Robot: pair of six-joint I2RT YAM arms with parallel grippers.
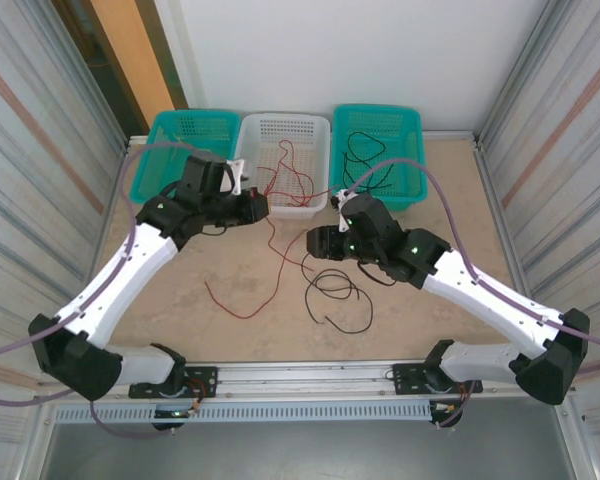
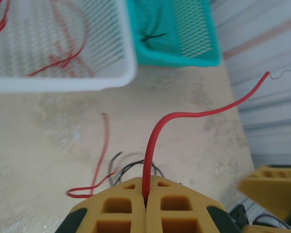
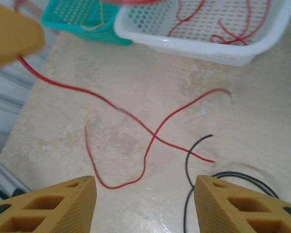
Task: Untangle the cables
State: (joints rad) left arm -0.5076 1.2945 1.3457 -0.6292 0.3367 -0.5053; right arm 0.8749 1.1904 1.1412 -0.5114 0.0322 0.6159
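At the back left of the table (image 1: 380, 335), seen from above: left teal basket (image 1: 158, 160). From the right wrist camera, the same left teal basket (image 3: 68, 22) with a pale yellow cable (image 3: 101, 14) inside.

Just in front of it, left hand (image 1: 256, 206), clenched on a red cable (image 1: 272, 240) that drops to the table and trails near-right in a loose curve. Closer, from the left wrist: left hand (image 2: 145, 196) with both yellow fingers pressed together. Red cable (image 2: 153, 138) pinched in the seam, rising and bending right to a frayed free end in the air.

In the middle of the back edge, between the two teal ones: white basket (image 1: 285, 122), with red strands (image 1: 292, 175) lying inside.

Right of centre, right hand (image 1: 313, 243), facing the left hand and apart from it. Released, by the right wrist view: right hand (image 3: 145, 204) with fingers partly open, nothing between them, over cables on the table. Beneath it, red cable (image 3: 155, 136) crossing another red length; cannot tell whether one wire or two. Just right of that crossing, black cable (image 3: 188, 165), curling on the table. From above, black cable (image 1: 340, 290) in loops directly in front of the right hand.

At the back right: right teal basket (image 1: 380, 115), black strands (image 1: 365, 150) inside.
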